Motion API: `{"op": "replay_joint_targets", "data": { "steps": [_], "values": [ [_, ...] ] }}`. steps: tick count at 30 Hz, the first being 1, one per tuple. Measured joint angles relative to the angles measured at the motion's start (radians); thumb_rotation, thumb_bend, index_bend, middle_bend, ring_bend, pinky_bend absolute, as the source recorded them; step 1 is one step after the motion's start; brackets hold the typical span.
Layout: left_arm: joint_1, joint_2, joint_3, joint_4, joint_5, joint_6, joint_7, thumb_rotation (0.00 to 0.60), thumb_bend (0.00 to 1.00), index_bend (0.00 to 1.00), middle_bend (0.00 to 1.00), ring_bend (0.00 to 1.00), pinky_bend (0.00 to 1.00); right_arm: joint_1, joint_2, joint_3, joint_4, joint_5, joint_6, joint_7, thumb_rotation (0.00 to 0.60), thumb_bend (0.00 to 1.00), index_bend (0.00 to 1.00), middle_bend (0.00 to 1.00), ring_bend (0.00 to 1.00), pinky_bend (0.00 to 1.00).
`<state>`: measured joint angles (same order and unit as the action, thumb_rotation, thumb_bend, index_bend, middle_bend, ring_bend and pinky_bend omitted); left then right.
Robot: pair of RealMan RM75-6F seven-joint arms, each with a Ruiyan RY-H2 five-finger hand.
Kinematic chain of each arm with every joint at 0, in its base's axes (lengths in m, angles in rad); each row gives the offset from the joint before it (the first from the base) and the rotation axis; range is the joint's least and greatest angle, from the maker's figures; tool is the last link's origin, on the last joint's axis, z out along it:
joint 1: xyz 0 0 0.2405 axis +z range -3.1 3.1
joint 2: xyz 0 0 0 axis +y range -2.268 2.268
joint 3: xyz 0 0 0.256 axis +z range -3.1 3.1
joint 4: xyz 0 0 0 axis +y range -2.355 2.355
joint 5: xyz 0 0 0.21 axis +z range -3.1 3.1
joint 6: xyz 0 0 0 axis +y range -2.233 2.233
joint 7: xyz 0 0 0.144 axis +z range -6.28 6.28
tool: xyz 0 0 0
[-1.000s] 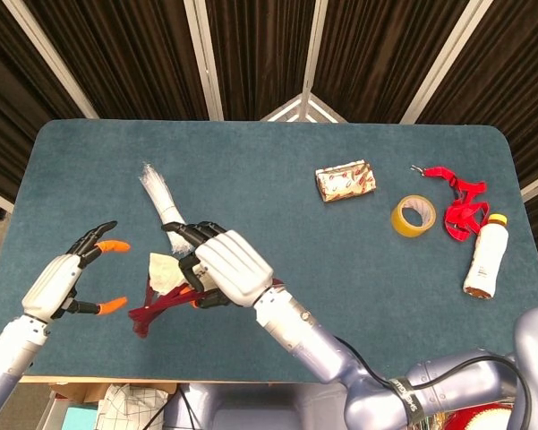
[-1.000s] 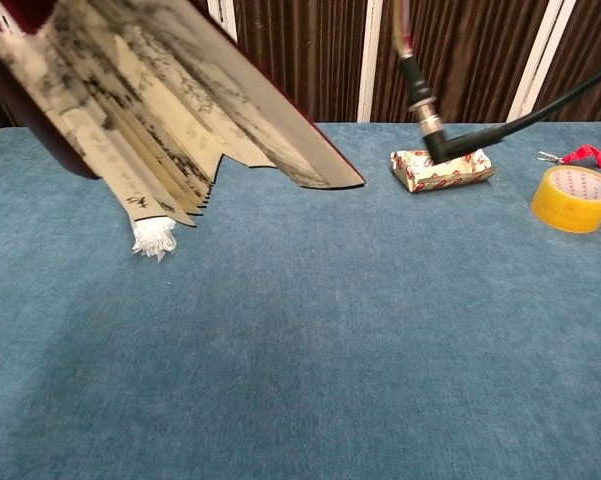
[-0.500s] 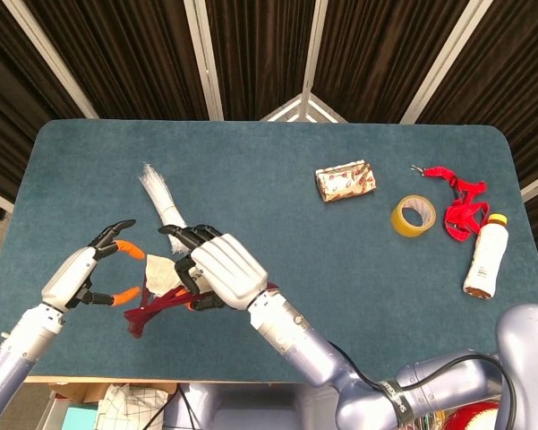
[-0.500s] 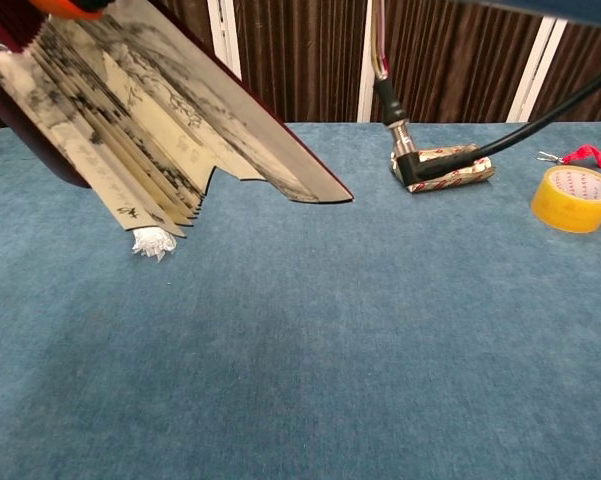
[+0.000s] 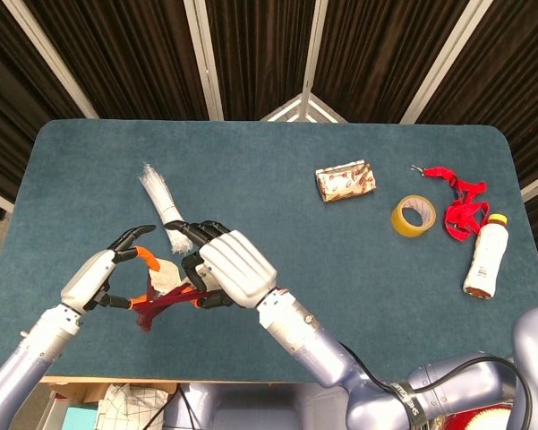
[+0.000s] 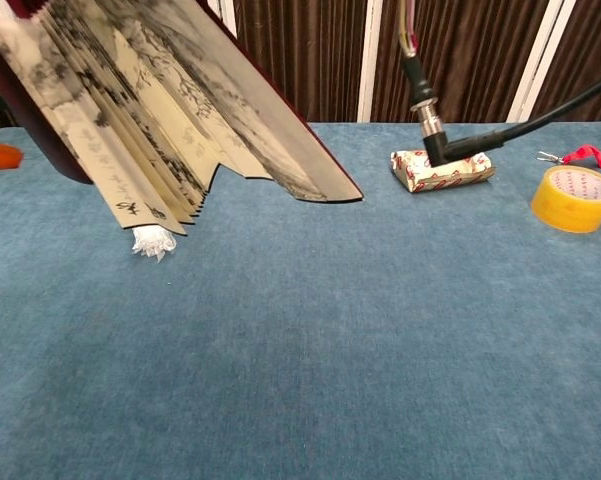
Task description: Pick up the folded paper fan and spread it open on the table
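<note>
Paper fan (image 5: 166, 288) stays clamped in right hand (image 5: 228, 269) fingers; left hand (image 5: 103, 279) has closed in, fingers now close to it.

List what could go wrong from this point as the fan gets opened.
1. The paper fan, only partly spread, is held above the table by the right hand; a pull from the left hand, whose fingertips are near its edge, could tear the pleats or tug it loose.
2. Spreading wider, it may sweep the white bundle lying just behind.
</note>
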<state>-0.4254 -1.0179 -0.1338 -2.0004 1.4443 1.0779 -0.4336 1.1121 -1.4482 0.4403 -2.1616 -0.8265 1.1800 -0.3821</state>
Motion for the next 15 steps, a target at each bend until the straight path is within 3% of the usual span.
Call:
{"op": "replay_joint_targets", "data": {
  "steps": [7,15],
  "values": [
    [-0.008,-0.020,-0.011,-0.018,-0.046,0.008,0.040,0.600,0.43,0.58,0.12,0.00,0.10,-0.017,0.024,-0.006,-0.011,-0.011,-0.006,0.018,0.600,0.39,0.92,0.17,0.22,0.21],
    [-0.015,-0.032,-0.019,-0.028,-0.087,0.006,0.065,0.600,0.45,0.62,0.14,0.00,0.11,-0.031,0.045,-0.014,-0.017,-0.019,-0.019,0.036,0.600,0.39,0.92,0.17,0.22,0.22]
  ]
}}
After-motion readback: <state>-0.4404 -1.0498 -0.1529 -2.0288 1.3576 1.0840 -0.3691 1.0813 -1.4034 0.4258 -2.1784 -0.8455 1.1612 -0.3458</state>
